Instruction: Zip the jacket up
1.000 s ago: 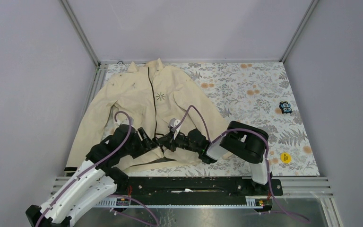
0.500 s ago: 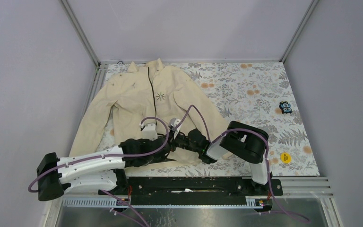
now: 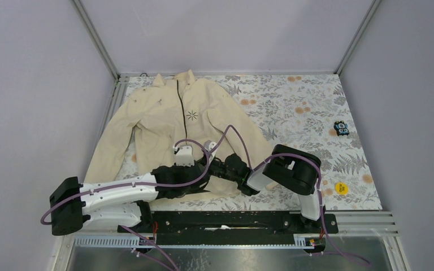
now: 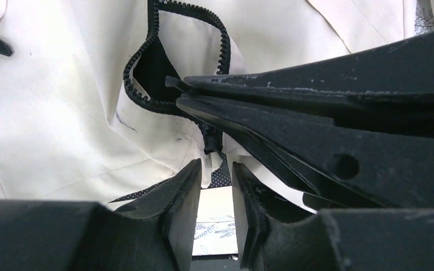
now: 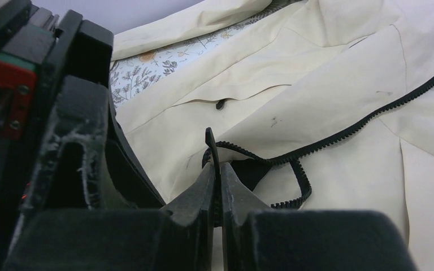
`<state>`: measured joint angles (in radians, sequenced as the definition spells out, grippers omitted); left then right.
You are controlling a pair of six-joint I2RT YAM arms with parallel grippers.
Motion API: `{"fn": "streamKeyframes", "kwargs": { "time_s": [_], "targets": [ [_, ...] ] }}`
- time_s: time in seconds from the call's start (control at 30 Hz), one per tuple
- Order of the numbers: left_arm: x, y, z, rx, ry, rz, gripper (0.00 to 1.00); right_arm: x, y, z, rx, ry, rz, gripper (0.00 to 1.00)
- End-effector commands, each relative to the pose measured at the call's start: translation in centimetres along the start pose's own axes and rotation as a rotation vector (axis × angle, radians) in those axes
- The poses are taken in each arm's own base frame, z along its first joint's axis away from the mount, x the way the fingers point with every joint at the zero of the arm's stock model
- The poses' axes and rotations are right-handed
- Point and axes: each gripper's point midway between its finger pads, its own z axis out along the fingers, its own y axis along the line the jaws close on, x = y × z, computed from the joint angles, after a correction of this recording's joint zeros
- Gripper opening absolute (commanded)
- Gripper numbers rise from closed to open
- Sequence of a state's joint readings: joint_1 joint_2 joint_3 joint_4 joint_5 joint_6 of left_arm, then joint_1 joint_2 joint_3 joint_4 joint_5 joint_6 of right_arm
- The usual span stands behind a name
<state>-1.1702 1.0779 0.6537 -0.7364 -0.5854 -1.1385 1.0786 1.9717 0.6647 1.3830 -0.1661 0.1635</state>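
Cream jacket (image 3: 158,116), zipper (image 3: 179,110) running away from both; right gripper (image 5: 216,169) pinched on, seemingly, the pull (image 5: 209,141); left gripper (image 4: 216,167) beside, slightly parted, empty.

Jacket (image 3: 164,116) on table's (image 3: 305,113) left half; L fingers (image 4: 178,203) beside R fingers (image 5: 203,189) at near hem.

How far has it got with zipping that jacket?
Early, it seems. Done: the jacket lies flat, front up. In hand: the right gripper is pinched shut on the zipper low on the front, with the left gripper open close by. Left: the teeth there gape in a loop, so the closing run toward the collar looks not yet done.
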Motion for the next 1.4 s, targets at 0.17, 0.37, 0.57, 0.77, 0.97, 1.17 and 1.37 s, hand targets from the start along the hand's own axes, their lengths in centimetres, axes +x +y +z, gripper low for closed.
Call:
{"fn": "streamKeyframes", "kwargs": {
  "time_s": [0.17, 0.37, 0.57, 0.77, 0.97, 1.17, 1.37],
  "targets": [
    [-0.8, 0.4, 1.0, -0.064, -0.059, 0.037, 0.29, -3.7, 0.1, 0.6, -0.002, -0.115, -0.001, 0.0],
    [-0.9, 0.9, 1.4, -0.103, -0.074, 0.036, 0.29, -3.8, 0.3, 0.6, -0.014, -0.114, 0.004, 0.0],
    [-1.5, 0.4, 1.7, -0.117, -0.086, 0.12, 0.15, -3.3, 0.7, 1.0, -0.038, -0.089, 0.032, 0.0],
    [0.5, -0.2, 1.5, -0.104, -0.011, 0.229, 0.0, -2.1, 0.3, 2.1, -0.047, -0.021, 0.226, 0.0],
    [2.9, 0.4, 0.0, -0.113, 0.005, 0.269, 0.0, -0.6, -1.0, 4.2, -0.101, 0.139, 0.488, 0.0],
    [3.2, 0.8, -1.4, -0.16, -0.044, 0.298, 0.0, -0.4, -5.3, 4.8, -0.006, 0.199, 0.695, 0.0],
    [3.8, 1.9, -1.9, -0.142, -0.067, 0.228, 0.0, -1.5, -10.5, 5.2, 0.059, 0.172, 0.754, 0.0]
  ]
}}
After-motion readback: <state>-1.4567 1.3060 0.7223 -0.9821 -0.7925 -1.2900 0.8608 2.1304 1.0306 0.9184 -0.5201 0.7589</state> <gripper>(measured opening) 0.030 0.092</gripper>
